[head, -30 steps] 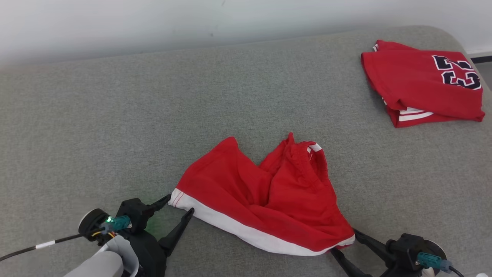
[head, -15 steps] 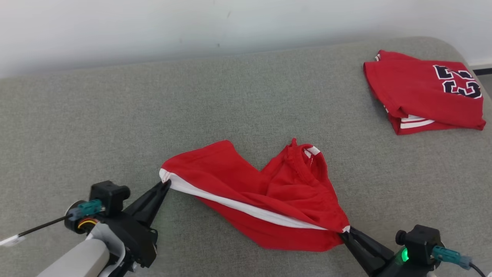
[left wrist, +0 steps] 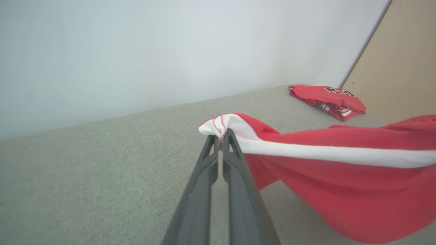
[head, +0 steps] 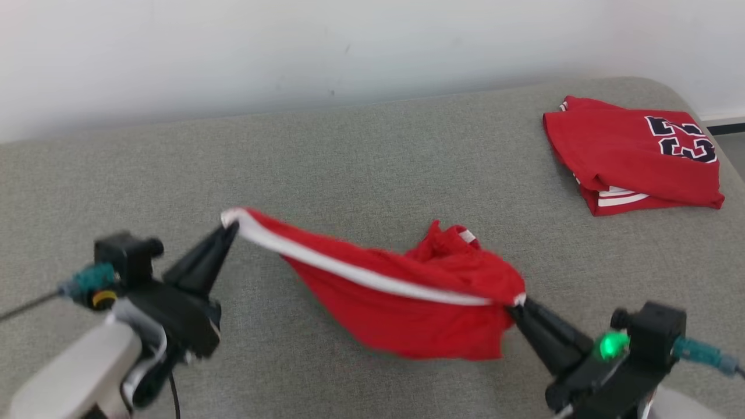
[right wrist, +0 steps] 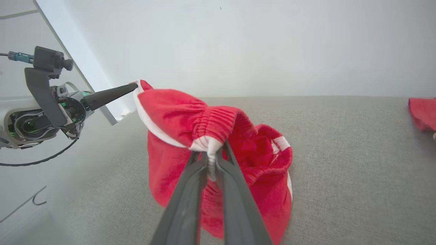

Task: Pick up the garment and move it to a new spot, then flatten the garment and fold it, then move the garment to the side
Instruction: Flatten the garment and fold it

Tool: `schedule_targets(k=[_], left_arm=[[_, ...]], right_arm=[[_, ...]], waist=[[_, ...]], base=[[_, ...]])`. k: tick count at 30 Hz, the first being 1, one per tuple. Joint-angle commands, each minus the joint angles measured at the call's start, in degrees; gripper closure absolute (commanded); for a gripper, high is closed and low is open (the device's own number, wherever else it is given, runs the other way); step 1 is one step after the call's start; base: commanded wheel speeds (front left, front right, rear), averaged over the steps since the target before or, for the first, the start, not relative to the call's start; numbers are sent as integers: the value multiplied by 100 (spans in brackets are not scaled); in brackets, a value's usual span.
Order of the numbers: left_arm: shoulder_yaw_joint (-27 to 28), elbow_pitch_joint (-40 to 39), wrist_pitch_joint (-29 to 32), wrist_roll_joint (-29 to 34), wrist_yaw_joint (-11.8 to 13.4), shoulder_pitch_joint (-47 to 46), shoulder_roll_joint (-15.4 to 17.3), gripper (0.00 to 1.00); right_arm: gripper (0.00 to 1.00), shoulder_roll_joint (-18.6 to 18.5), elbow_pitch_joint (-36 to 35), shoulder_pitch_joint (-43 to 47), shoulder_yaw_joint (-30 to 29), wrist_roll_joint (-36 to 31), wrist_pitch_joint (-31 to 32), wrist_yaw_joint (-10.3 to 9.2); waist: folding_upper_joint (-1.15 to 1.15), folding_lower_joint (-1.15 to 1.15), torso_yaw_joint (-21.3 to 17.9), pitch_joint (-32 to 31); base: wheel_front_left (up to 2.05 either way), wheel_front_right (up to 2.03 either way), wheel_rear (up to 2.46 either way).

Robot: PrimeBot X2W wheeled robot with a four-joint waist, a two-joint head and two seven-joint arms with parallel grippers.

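Observation:
The garment (head: pixel 407 302) is a pair of red shorts with a white side stripe. It hangs stretched between my two grippers above the grey cushion, its far part still trailing near the surface. My left gripper (head: pixel 231 228) is shut on the white stripe's leg-hem end (left wrist: pixel 221 127). My right gripper (head: pixel 515 305) is shut on the opposite end, and the right wrist view shows its fingertips (right wrist: pixel 211 153) pinching white trim at the gathered waistband. In that same view the left gripper (right wrist: pixel 133 85) holds the other end.
A folded red jersey (head: pixel 634 151) with dark numbers lies at the far right of the grey upholstered surface (head: pixel 349 151); it also shows in the left wrist view (left wrist: pixel 327 98). A white wall runs behind. Bare cushion spreads left and centre.
Both grippers closed on the side stripe's ends and lifted, raising the shorts off the cushion and drawing the stripe taut. The head camera tilted, shifting the jersey lower in view.

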Motion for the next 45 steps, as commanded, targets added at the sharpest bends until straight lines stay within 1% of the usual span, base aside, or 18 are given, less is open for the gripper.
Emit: schedule_targets(k=[1,3,6,10,14,17,18,22,26,31,36,41,44,45], left_arm=[[18,-31,-13,-69,12,-209,43,100],[45,-20,34,-139,12,-546,80,100],[127,66,185,-208,12,-1198,75,100],[252,366,460,-296,13,-2269,-57,100],[257,671,757,-199,13,-3485,-261,100],[325,973,906,-153,13,-4418,-415,100],[379,1232,983,-103,13,-5043,-526,100],[467,1767,973,-4,13,-6164,-735,100],[474,2167,885,114,13,-7084,-901,100],[414,2612,763,145,13,-7757,-1033,100],[272,2886,647,54,12,-8038,-1154,100],[159,2917,418,-216,12,-7763,-1153,100],[126,2881,276,-251,12,-7580,-1104,100],[147,2811,190,-358,12,-7444,-1105,100]], right_arm=[[100,16,-12,-167,-24,33,-6,-19],[100,114,19,-408,-91,218,-6,-19],[100,157,99,-962,-211,514,-6,-19],[100,213,359,-1970,-357,956,153,-19],[100,350,737,-3184,-640,1330,473,-19],[100,554,1248,-4181,-909,1559,847,-18],[100,727,1638,-4919,-1089,1631,1112,-18],[100,1120,2487,-6329,-1361,1502,1403,-18],[100,1460,3277,-7630,-1398,1042,1495,-18],[100,1789,4073,-8711,-1273,501,1433,-18],[100,1968,4575,-9273,-1098,192,1326,-18],[100,2050,4785,-9235,-889,233,1236,-18],[100,1994,4750,-9073,-806,313,1179,-18],[100,1943,4715,-8955,-764,371,1138,-18]], waist=[[0,0,10,16],[0,0,21,61],[0,0,63,234],[0,0,139,632],[0,0,203,1186],[0,0,229,1634],[0,0,248,1925],[0,0,253,2403],[0,0,277,2761],[0,0,327,3053],[0,0,405,3290],[0,0,482,3487],[0,0,500,3505],[0,0,510,3494]], base=[[0,0,0],[0,0,0],[0,0,0],[0,0,0],[0,0,0],[0,0,0],[0,0,0],[0,0,0],[0,0,0],[0,0,0],[0,0,0],[0,0,0],[0,0,0],[0,0,0]])
